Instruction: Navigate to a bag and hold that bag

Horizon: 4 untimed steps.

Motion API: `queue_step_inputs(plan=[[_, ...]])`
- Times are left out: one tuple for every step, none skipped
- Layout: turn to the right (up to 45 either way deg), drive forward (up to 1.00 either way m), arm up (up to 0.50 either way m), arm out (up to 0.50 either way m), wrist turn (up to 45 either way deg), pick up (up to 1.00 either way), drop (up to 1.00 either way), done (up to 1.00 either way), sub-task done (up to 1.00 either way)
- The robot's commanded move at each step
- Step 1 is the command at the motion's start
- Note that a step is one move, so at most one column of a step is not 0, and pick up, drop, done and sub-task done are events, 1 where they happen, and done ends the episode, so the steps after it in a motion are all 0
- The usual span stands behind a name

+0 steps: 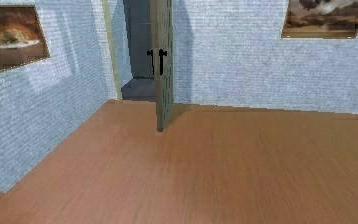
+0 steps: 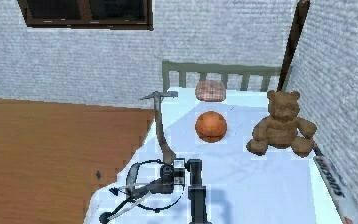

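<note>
Our gripper [image 2: 123,200] is reaching over the near corner of a bed [image 2: 249,185], at the end of the dark arm [image 2: 198,203], which is cut off by the arm side view's bottom edge. With the pale sheet lying right behind the thin fingers [image 2: 115,192], we cannot tell whether it is gripping anything.

Just beyond it, a brown-handled tool like a pickaxe is rising from the sheet, with a crosswise head at its top. Its lower end is hard to make out.

Farther up the bed we are seeing an orange basketball [image 2: 211,126], a brown teddy bear [image 2: 283,124] sitting upright and a checked pillow [image 2: 211,91] against the grey-green headboard [image 2: 223,74]. A white and red object [image 2: 327,176] is being cut off at the right edge.

A wooden floor [image 2: 47,150] is lying left of the bed, and a dark window [image 2: 87,10] is being clipped by the top edge in a pale brick wall.

In the forward view, bare wooden boards [image 1: 197,165] are running to an open door [image 1: 164,70] with dark handles, between two framed pictures [image 1: 13,38] [image 1: 325,18], both clipped.
</note>
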Motion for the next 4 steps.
queue_step_inputs(plan=[[0.0, 0.0, 0.0, 0.0, 45.0, 0.0, 0.0, 0.0, 0.0], [0.0, 0.0, 0.0, 0.0, 21.0, 0.0, 0.0, 0.0, 0.0], [0.0, 0.0, -0.3, 0.0, 0.0, 0.0, 0.0, 0.0, 0.0], [0.0, 0.0, 0.0, 0.0, 0.0, 1.0, 0.0, 0.0, 0.0]])
